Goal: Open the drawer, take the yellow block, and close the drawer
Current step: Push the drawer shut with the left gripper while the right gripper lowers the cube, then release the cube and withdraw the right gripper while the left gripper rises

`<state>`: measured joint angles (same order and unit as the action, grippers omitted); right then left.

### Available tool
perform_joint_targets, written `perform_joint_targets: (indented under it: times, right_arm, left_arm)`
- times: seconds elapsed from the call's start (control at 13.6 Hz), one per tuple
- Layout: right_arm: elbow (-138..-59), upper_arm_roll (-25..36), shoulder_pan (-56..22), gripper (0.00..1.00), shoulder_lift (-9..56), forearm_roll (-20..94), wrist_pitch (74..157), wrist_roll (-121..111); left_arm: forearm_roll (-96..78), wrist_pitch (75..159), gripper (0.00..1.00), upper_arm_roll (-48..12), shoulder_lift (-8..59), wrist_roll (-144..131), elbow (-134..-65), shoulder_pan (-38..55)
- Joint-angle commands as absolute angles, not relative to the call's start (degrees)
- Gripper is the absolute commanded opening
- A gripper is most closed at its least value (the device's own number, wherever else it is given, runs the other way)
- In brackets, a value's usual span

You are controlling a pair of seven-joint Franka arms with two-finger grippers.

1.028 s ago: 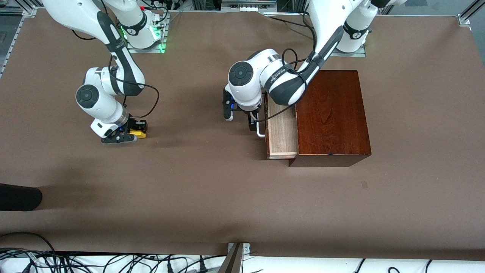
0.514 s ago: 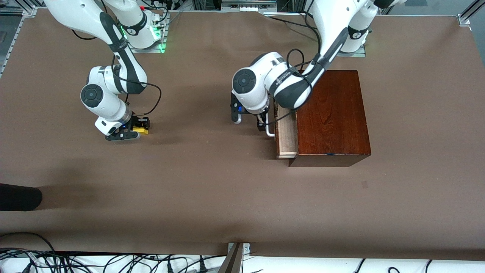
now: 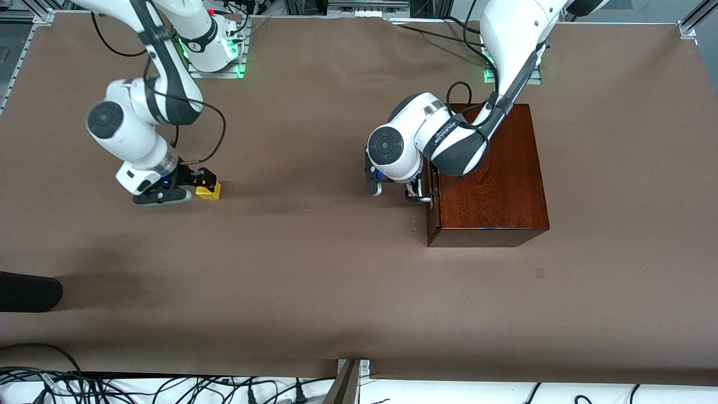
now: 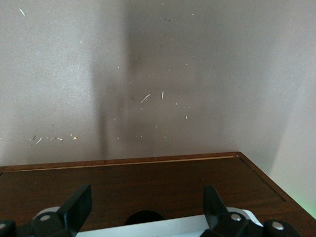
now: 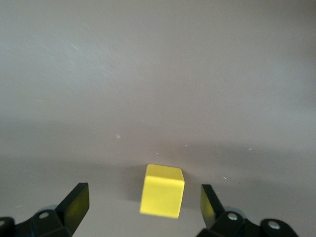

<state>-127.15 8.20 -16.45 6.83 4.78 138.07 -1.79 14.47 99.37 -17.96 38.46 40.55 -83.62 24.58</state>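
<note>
The yellow block (image 3: 208, 191) sits on the brown table toward the right arm's end. My right gripper (image 3: 182, 188) is open and hovers just beside and above it. In the right wrist view the yellow block (image 5: 162, 190) lies between the spread fingers (image 5: 76, 200), untouched. The drawer (image 3: 431, 216) is pushed flush into the dark wooden box (image 3: 488, 174). My left gripper (image 3: 394, 191) is open right in front of the drawer. In the left wrist view the drawer front (image 4: 148, 182) fills the lower part, and the white handle (image 4: 168, 225) lies between the spread fingers (image 4: 215, 205).
A dark rounded object (image 3: 28, 292) pokes in at the table edge at the right arm's end, nearer to the front camera. Cables (image 3: 168, 387) run along the near edge. Open brown table (image 3: 314, 269) lies between the block and the box.
The drawer slid from partly open to shut with my left gripper following it. My right gripper let go of the yellow block and drew back from it.
</note>
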Motion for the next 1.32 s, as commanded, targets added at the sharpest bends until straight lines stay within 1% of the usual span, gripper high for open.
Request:
perform_joint_targets:
  times: [0.0,0.07,0.15,0.29,0.44,0.73,0.88,1.03,1.1,1.25]
  right_arm:
    - [-115.99,7.29,-15.21,1.00,3.69,5.89,121.46,-1.94]
    - [-111.23,7.38,-15.21,1.00,4.13,5.63,115.11,-1.85]
    - [-107.96,7.38,-15.29,1.00,4.30,5.63,111.22,-1.93]
    - [-102.86,7.73,-15.29,1.00,4.04,5.19,106.72,-2.63]
    - [-96.62,9.05,-15.21,1.00,4.31,5.01,99.88,-3.60]
    - [-94.75,11.16,-15.29,1.00,3.78,4.83,97.04,-7.74]
    - [-93.87,11.25,-15.29,1.00,3.43,4.66,95.72,-7.56]
    - [-93.16,12.03,-15.29,1.00,3.25,2.56,93.44,-7.73]
    - [-93.25,13.26,-15.29,1.00,2.90,2.46,92.73,-8.87]
    - [-92.73,13.80,-15.29,1.00,2.99,2.64,91.33,-9.93]
  left_arm:
    - [16.44,97.04,1.00,-18.02,36.74,41.57,-84.55,23.99]
    - [16.44,96.77,1.00,-18.02,36.56,41.57,-84.55,23.91]
    - [16.44,96.59,1.00,-17.93,36.48,41.49,-84.55,23.99]
    - [16.44,96.42,1.00,-17.93,36.30,41.48,-84.55,23.99]
    - [16.44,96.07,1.00,-17.93,36.04,41.48,-84.55,23.91]
    - [15.65,95.98,1.00,-18.45,35.95,38.95,-84.12,24.52]
    - [12.77,96.06,1.00,-18.98,34.55,31.07,-83.59,24.87]
    - [8.36,96.24,1.00,-21.00,32.53,19.05,-83.41,24.87]
    - [8.26,96.15,1.00,-21.61,31.39,12.72,-82.63,25.66]
    - [8.70,95.98,1.00,-22.50,29.89,4.86,-80.86,26.54]
